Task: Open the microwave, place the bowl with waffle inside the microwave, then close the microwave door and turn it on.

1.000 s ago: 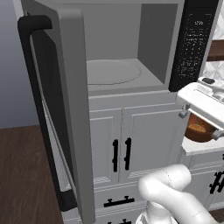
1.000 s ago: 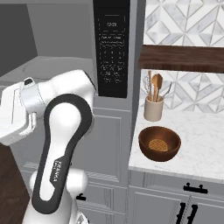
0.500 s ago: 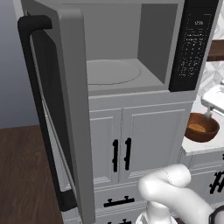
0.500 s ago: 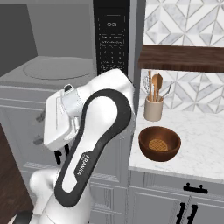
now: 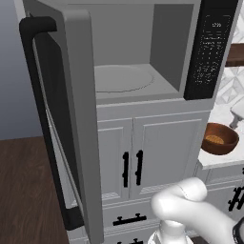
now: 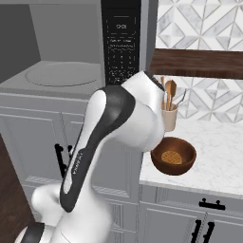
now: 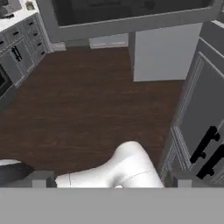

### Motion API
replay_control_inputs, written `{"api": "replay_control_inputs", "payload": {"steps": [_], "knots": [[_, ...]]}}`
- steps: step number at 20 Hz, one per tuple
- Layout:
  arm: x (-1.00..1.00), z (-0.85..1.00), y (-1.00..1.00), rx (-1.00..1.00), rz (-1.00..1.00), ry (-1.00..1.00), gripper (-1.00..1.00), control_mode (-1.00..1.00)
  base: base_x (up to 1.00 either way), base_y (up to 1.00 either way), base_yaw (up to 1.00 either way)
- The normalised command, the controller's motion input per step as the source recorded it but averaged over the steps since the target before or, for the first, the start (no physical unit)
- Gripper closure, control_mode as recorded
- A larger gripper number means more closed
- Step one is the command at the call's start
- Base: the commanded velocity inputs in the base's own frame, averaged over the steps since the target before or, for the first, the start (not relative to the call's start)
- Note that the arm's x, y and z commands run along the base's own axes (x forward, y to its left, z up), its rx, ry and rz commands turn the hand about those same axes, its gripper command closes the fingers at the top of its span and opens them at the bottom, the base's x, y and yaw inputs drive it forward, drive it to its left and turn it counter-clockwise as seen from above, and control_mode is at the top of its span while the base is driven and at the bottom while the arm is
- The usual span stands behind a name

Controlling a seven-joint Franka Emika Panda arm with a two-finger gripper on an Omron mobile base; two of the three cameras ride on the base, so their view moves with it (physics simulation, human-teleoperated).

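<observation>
**A:** The round reddish-brown glossy bowl [image 6: 173,155] sits on the white marble counter [image 6: 218,163], at about four o'clock in the right base view, with the small golden-tan waffle [image 6: 172,157] lying inside it. And the large grey built-in microwave [image 5: 143,57]?

**B:** Its wide grey-framed door [image 5: 66,119] with the long black bar handle stands swung out at nine o'clock in the left base view. The light grey cavity with its round turntable [image 5: 121,78] is bare.

**A:** The claw?

**B:** The two dark finger tips [image 7: 41,179] stand wide apart at the bottom of the hand view, gripping nothing. That view looks down at the dark wood floor [image 7: 96,105], so the hand seems turned away from the bowl.

**A:** What could go wrong?

**B:** The white arm's elbow [image 6: 137,114] hangs just beside the bowl's rim. A wide swing could probably nudge the bowl or tip the cream utensil holder [image 6: 169,116] behind it. A glossy rim may also slip between the fingers.

**A:** The room?

**B:** Grey panelled cabinets [image 5: 143,157] with short black handles below, a patterned tile backsplash [image 6: 204,28] and a dark wooden shelf [image 6: 199,64] at two o'clock.
</observation>
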Motion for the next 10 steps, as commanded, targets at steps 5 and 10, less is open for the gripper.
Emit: {"api": "replay_control_inputs", "payload": {"steps": [5, 10], "knots": [[0.25, -1.0, -0.38, -0.5, -0.1, -0.25, -1.0, -1.0, 0.0, 0.0, 0.0], [0.32, -0.69, -0.89, -0.29, -0.12, -0.19, -1.0, -1.0, 0.0, 0.0, 0.0]]}}
